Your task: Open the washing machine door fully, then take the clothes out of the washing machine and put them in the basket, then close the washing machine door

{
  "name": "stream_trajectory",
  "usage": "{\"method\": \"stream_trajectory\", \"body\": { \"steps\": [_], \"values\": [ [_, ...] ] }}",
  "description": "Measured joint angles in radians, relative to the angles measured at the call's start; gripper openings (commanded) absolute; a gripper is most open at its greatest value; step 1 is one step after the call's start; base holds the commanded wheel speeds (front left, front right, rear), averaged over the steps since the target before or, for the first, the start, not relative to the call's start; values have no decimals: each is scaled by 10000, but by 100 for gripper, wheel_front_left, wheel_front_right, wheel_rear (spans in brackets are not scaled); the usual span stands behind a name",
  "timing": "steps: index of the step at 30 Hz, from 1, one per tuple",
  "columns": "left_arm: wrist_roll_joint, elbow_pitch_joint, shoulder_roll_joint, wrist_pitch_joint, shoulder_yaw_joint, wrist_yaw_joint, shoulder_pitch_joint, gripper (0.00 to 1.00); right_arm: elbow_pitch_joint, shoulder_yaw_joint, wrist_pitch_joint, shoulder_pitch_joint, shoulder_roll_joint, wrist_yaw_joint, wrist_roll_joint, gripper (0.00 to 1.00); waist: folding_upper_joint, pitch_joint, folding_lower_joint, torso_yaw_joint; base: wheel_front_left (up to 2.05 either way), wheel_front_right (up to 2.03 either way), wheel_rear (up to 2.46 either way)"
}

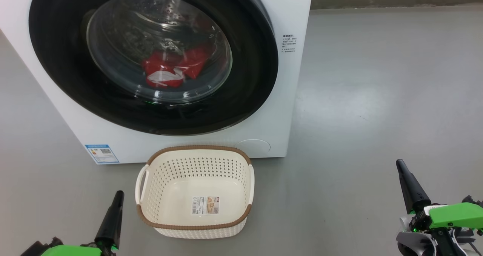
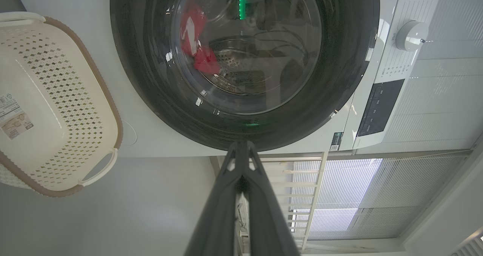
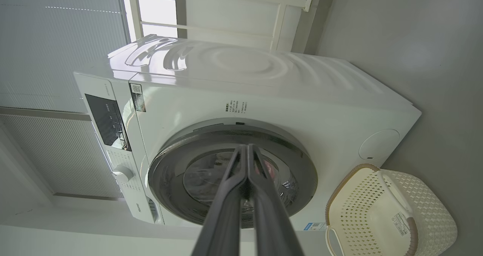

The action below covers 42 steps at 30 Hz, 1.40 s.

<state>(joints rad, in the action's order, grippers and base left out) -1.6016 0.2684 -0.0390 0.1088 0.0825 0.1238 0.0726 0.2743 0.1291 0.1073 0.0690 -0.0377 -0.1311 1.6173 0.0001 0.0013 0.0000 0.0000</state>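
Left pincer (image 1: 119, 195): clenched tight, empty, low in front of the washing machine (image 1: 290, 97) near its left front corner. Right pincer (image 1: 400, 164): likewise clenched on nothing, out in front of the machine and well off to its right.

Task progress, judged from the scene: nothing done yet.
- Washing machine door (image 1: 249, 78): shut flush against the machine front, not yet opened.
- Basket (image 1: 198, 148): on the floor at the machine's foot, just below the door; bare inside apart from its sticker.
- Clothes (image 1: 169, 65): red with a white patch, inside the machine, low in the drum behind the door glass.

All three steps left: opening, unloading into the basket, closing.

Writing:
- Block of small dark print (image 1: 288, 45) on the machine front, right of the door: too small to read.
- Blue label (image 1: 102, 153) at the machine's lower left front corner, with what looks like a square code: text illegible.
- Paper sticker (image 1: 205, 205) on the basket floor, with a barcode: wording unreadable.
- No brand name legible anywhere.
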Motion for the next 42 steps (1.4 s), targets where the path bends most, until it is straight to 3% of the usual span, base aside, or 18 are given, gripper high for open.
{"method": "stream_trajectory", "body": {
  "steps": [32,33,42],
  "values": [
    [2,238,35,-6,-46,-2,-151,0,263,-67,-13,-130,90,-4,2,0,0,0,0,0,0,0,0],
    [2,366,59,-6,-65,-4,-243,100,391,-104,-13,-234,142,-4,2,100,0,1,0,0,0,0,0],
    [19,537,169,-151,-236,-8,-437,100,585,-437,-134,-449,188,-2,4,100,0,2,4,11,0,0,0]
  ]
}}
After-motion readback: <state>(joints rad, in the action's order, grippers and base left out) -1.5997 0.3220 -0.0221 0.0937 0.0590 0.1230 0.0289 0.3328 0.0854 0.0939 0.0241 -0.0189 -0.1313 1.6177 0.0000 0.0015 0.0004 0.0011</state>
